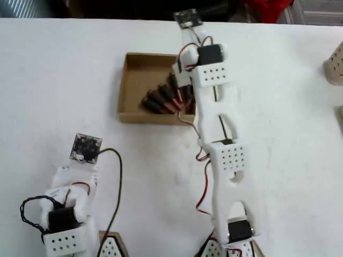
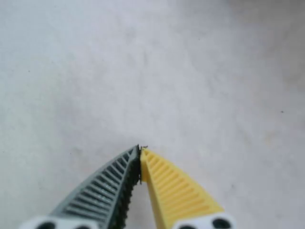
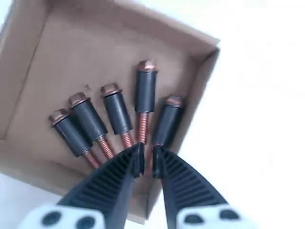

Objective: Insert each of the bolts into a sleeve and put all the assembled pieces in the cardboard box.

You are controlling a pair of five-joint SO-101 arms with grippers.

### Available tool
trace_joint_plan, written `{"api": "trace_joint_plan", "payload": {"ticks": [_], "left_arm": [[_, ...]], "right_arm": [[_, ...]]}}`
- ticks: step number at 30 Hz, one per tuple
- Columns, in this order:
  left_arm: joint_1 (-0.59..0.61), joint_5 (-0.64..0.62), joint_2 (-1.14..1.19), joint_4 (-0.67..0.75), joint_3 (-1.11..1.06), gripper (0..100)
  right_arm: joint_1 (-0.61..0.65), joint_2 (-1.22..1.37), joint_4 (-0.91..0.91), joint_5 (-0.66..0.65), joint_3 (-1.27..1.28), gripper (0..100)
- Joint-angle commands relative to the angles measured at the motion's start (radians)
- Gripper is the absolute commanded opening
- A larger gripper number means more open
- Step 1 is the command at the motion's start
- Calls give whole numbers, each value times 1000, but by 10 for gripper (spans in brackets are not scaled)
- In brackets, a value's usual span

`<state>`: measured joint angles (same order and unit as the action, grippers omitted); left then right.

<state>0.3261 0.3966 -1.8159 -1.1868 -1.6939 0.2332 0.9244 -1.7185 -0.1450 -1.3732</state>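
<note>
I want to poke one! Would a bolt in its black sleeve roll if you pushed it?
Probably a little: the sleeved bolt is round. Neighbouring bolts and the cardboard box walls should soon stop it. Looks metal, so likely heavyish.

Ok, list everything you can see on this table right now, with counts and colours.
cardboard box: one, brown, far middle of the table.
bolts in black sleeves: five, copper and black, fanned side by side inside the box.
perforated object: one, beige, at the table's right edge, cut off.
table: one, white.
left gripper: one, grey and yellow, shut, over bare table.
right gripper: one, black, over the box at the bolts' threaded ends.
left arm, right arm: two, white.
</note>
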Motion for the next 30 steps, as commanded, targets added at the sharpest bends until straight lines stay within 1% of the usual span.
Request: {"api": "trace_joint_plan", "payload": {"ticks": [1, 7, 9, 22, 27, 30], "left_arm": [[-5, 8, -8, -5, 2, 23], [-5, 8, -8, -5, 2, 23], [-5, 8, -8, -5, 2, 23], [-5, 15, -8, 0, 2, 23], [-4, 9, -8, -3, 2, 23], [-4, 9, -8, -5, 2, 23]], "right_arm": [[-71, -88, -56, -8, -52, 17], [-148, -125, -58, -8, -38, 16], [-163, -160, -58, -8, 20, 16], [-179, -613, -48, -8, 767, 16], [-191, -816, 15, -8, 1028, 16], [-194, -961, 99, -8, 1224, 16]]}}
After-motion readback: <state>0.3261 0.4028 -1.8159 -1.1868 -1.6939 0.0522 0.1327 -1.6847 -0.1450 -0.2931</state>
